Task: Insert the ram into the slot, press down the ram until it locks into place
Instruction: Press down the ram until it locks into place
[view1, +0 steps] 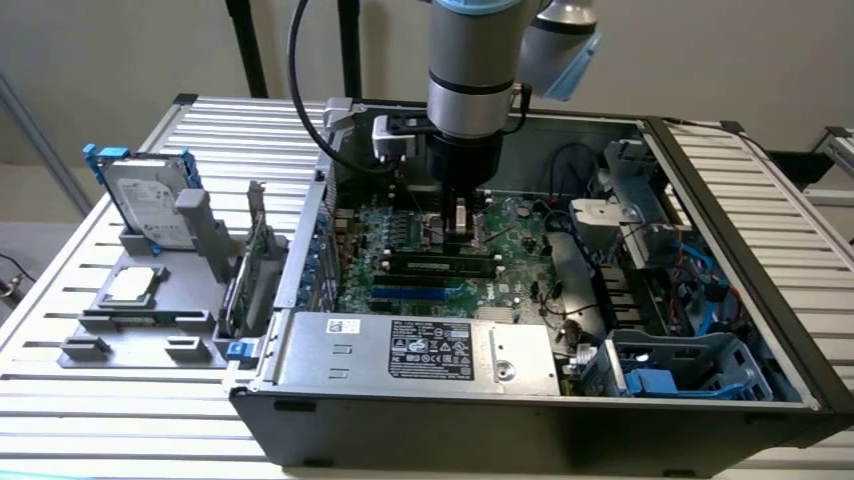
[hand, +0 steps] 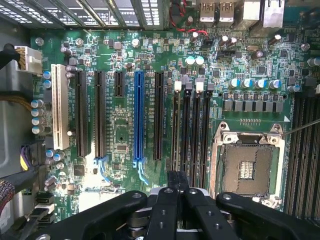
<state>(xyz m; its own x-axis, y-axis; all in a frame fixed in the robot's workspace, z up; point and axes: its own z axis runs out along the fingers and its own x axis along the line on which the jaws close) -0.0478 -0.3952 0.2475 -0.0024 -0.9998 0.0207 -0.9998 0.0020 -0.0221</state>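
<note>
ram (view1: 441, 265): thin green stick with a row of dark chips. In the exterior view it's standing on edge, running lengthwise along the board (view1: 514, 225), and looking like it's sitting in 1 of the long black slots (hand: 196, 135). Can't tell whether the end clips are latching.

4 of those slots are lying parallel in the wrist view, between the blue slot (hand: 139, 117) side and the CPU socket (hand: 247, 167). 2 are showing white clips at the far end, 2 black.

claw (view1: 461, 232): pointing straight down into the open case (view1: 534, 420) from the arm (view1: 467, 60). In the wrist view the claw (hand: 177, 175) is showing both fingers (hand: 172, 200) pressing together with no gap between them, the tips overlapping the near ends of the 2 slots closest to the blue slot. Can't tell if anything thin is sitting between them, or if the tips are touching the ram.

Relative position: in the exterior view the ram is sitting just in front of and below the claw tips, near its middle. The blue slot (view1: 414, 293) is running parallel, closer to the PSU (view1: 420, 350).
</note>
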